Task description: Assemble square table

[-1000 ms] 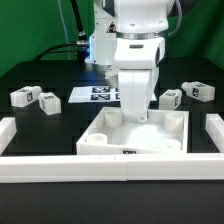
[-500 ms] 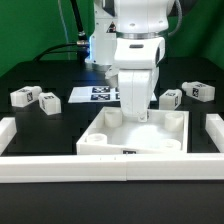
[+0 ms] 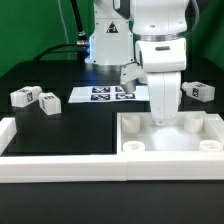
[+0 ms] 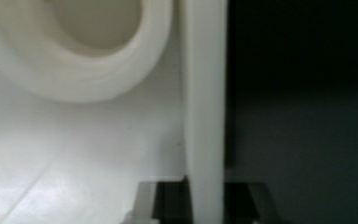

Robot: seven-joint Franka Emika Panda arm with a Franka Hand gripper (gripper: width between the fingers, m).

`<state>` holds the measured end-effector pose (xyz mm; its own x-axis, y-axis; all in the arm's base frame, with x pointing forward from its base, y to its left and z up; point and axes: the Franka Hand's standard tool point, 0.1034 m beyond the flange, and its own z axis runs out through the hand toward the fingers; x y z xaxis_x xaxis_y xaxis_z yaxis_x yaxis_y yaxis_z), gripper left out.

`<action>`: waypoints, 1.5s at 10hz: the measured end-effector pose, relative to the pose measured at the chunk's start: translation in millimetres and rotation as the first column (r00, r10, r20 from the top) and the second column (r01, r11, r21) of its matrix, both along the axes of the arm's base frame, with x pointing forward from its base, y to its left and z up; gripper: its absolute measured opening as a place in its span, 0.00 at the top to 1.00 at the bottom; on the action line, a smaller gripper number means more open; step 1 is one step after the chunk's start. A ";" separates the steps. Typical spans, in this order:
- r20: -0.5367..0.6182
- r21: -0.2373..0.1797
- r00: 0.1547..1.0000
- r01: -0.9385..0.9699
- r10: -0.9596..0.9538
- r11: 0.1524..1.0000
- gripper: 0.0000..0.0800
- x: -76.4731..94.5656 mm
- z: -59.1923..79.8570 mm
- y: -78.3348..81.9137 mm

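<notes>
One square panel (image 3: 185,140) lies at four o'clock from the marker board (image 3: 100,93), my claw (image 3: 160,120) planted on its far rim. Close up, my fingers (image 4: 158,200) pinch that thin rim beside a corner socket (image 4: 78,45). Stiff, light, slick plastic, I judge, so the rim is the place to hold it.

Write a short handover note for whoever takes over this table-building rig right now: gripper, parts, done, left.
Gripper: down on the tabletop, shut on its thin rim, as the wrist view shows.
Tabletop: sockets up, against the front wall, on the exterior view's right.
Legs: two loose on the exterior view's left, another leg on its right; no fourth clearly seen.
Done: tabletop at the wall.
Left: every leg to fit.
</notes>
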<state>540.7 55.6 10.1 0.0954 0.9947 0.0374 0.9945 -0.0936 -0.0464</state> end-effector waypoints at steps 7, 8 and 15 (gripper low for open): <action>-0.019 -0.026 1.000 0.010 -0.011 1.000 0.58 -0.8 0.1 -1.2; -0.019 -0.026 1.000 0.011 -0.011 1.000 0.36 -0.8 0.1 -1.4; -0.016 -0.029 0.999 0.036 -0.037 0.999 0.19 -0.1 3.1 -0.1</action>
